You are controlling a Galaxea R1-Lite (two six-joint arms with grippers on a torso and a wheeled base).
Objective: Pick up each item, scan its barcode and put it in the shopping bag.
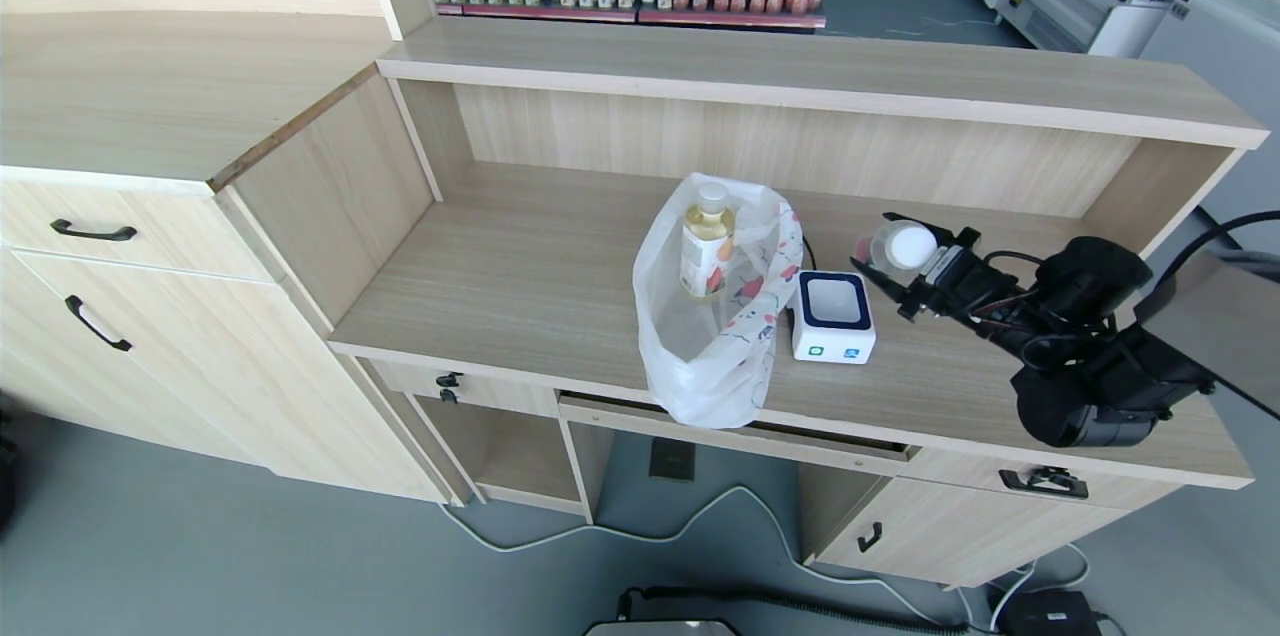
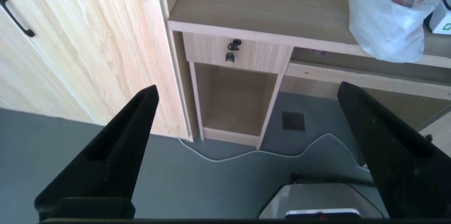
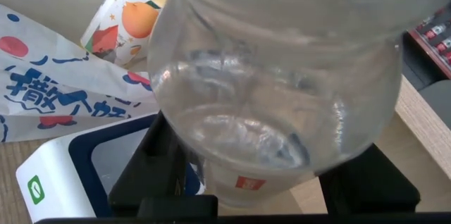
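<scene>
The counter (image 1: 560, 256) runs under the right gripper (image 1: 890, 258), which hangs over its right-hand part. The shopping bag (image 1: 700, 356) stands open-mouthed well off to that gripper's left, at the counter's front edge. A juice bottle (image 1: 707, 251) stands upright inside it. Between bag and gripper lies the scanner (image 1: 833, 316), a white box with its window facing up. It is just beside the gripper on the left and a little lower and nearer the robot.

The right gripper is clenched on a clear bottle (image 1: 900, 246), fingers on either side of its body. The bottle's white round end is turned up toward the head camera, so its long axis seems to stand tilted rather than flat (the exact lean cannot be told). From the wrist, its wall is see-through, with a small red mark on a pale band low down. No barcode can be made out.

The coming move likely turns on one thing: the scanner window sits left of and below the held bottle. The right arm would need to carry the bottle a little left and turn the label down to it, then go on left to the bag.

The left gripper (image 2: 248, 90) is held high in front of the counter, above the floor. Its fingers are spread, it holds nothing, and it is far from the bottle.
</scene>
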